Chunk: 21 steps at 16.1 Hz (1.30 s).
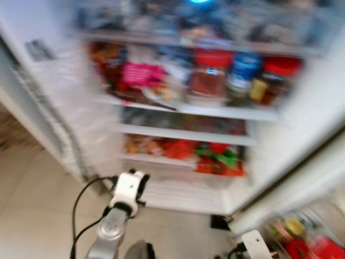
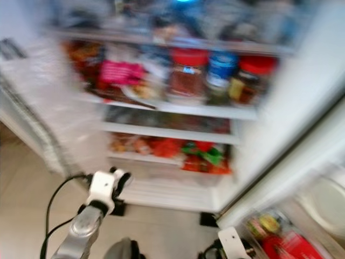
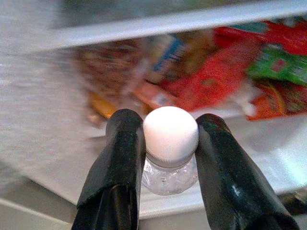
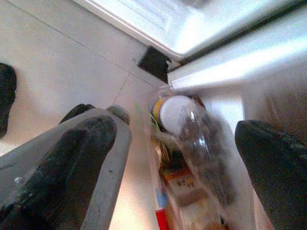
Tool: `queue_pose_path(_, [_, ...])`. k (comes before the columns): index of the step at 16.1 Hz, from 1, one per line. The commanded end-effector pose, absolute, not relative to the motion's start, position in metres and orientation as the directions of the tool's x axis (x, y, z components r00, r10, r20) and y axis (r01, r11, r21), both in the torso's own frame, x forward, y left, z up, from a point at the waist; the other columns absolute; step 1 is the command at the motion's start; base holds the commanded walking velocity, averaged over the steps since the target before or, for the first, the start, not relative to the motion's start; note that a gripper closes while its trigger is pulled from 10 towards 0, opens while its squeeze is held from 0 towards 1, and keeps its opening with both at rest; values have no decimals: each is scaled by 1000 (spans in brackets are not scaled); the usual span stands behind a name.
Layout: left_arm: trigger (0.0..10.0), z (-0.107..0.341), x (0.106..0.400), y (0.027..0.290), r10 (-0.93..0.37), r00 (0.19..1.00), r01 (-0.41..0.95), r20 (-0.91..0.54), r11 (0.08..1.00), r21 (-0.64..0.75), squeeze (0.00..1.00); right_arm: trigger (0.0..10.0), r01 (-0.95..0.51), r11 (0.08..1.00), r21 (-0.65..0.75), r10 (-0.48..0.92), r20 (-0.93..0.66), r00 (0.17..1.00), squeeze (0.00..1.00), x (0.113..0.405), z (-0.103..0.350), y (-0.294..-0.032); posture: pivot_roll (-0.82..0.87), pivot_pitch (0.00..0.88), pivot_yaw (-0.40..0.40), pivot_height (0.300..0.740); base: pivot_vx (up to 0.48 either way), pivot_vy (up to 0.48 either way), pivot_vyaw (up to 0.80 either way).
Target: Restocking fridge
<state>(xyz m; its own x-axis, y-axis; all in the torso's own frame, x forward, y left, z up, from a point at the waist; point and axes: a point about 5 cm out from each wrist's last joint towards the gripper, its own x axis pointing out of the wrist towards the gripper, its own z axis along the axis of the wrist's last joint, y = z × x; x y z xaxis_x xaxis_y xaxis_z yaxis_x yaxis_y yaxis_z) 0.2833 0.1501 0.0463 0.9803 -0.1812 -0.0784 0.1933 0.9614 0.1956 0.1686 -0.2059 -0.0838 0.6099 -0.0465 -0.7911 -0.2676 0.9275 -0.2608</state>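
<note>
The open fridge (image 1: 178, 135) stands before me, blurred. My left gripper (image 3: 170, 132) is shut on a small clear bottle with a white cap (image 3: 171, 130), held low in front of the bottom shelf (image 1: 178, 191). In the head views the left gripper (image 1: 129, 186) sits at the fridge's lower left. My right gripper (image 4: 177, 143) is open beside the door shelf (image 1: 302, 237) at the lower right, and between its fingers I see a clear bottle (image 4: 196, 139) lying among other items there.
Jars with red lids (image 1: 209, 75) and a blue-lidded jar (image 1: 243, 70) stand on an upper shelf beside a pink package (image 1: 141, 73). Red and green packets (image 1: 215, 156) fill a lower shelf. The left door (image 1: 48, 97) stands open over a pale tiled floor (image 1: 38, 205).
</note>
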Motion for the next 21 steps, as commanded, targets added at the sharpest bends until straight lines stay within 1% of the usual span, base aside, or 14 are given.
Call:
queue_pose_path(1, [10000, 41, 279, 154, -176, 978, 195, -108, 960, 199, 0, 10000, -321, 926, -200, -21, -875, 483, 0, 130, -102, -199, -19, 181, 8, 643, 311, 0, 0])
queue_pose_path(5, [10000, 43, 280, 148, -226, 968, 245, -107, 946, 211, 0, 10000, -310, 931, -195, -23, -877, 480, 0, 130, -102, -199, -19, 181, 8, 643, 328, 0, 0])
queue_pose_path(8, [10000, 43, 279, 142, -310, 943, 330, -124, 919, 216, 0, 10000, -313, 930, -192, -21, -879, 477, 0, 130, -102, -198, -17, 181, 9, 643, 330, 0, 0])
queue_pose_path(9, [10000, 44, 279, 138, -361, 924, 382, -128, 897, 224, 0, 10000, -305, 933, -191, -23, -878, 477, 0, 130, -102, -198, -17, 181, 9, 643, 330, 0, 0])
queue_pose_path(11, [10000, 48, 280, 135, -392, 912, 410, -120, 879, 244, 0, 10000, -300, 934, -194, -31, -881, 473, 0, 129, -102, -199, -18, 180, 10, 643, 330, 0, 0])
queue_pose_path(13, [10000, 51, 281, 131, -442, 889, 458, -120, 852, 255, 0, 10000, -304, 933, -192, -28, -882, 471, 0, 129, -102, -199, -18, 179, 10, 643, 309, 0, -778])
queue_pose_path(14, [10000, 54, 280, 128, -471, 875, 483, -112, 833, 271, 0, 10000, -306, 933, -189, -25, -882, 471, 0, 130, -102, -198, -17, 178, 10, 643, 0, 0, -738])
queue_pose_path(15, [10000, 58, 280, 126, -487, 867, 495, -105, 823, 279, 0, 10000, -306, 933, -189, -23, -881, 473, 0, 130, -102, -198, -16, 178, 10, 643, 0, 0, 0])
queue_pose_path(17, [10000, 69, 280, 124, -524, 848, 517, -80, 786, 338, 0, 10000, -308, 933, -186, -19, -880, 474, 0, 130, -102, -198, -17, 178, 11, 643, 0, 0, 0])
queue_pose_path(18, [10000, 83, 277, 120, -562, 826, 537, -49, 756, 375, 0, 10000, -308, 933, -185, -18, -881, 473, 0, 129, -102, -198, -16, 178, 11, 643, 0, 0, 0])
queue_pose_path(19, [10000, 87, 276, 119, -573, 818, 544, -42, 748, 380, 0, 10000, -309, 933, -184, -18, -882, 472, 0, 129, -102, -198, -10, 177, 12, 643, 0, 0, 0])
queue_pose_path(21, [10000, 93, 267, 115, -632, 773, 606, -65, 704, 370, 0, 10000, -314, 932, -182, -15, -883, 468, 0, 129, -102, -198, -11, 177, 12, 643, 0, 0, 0])
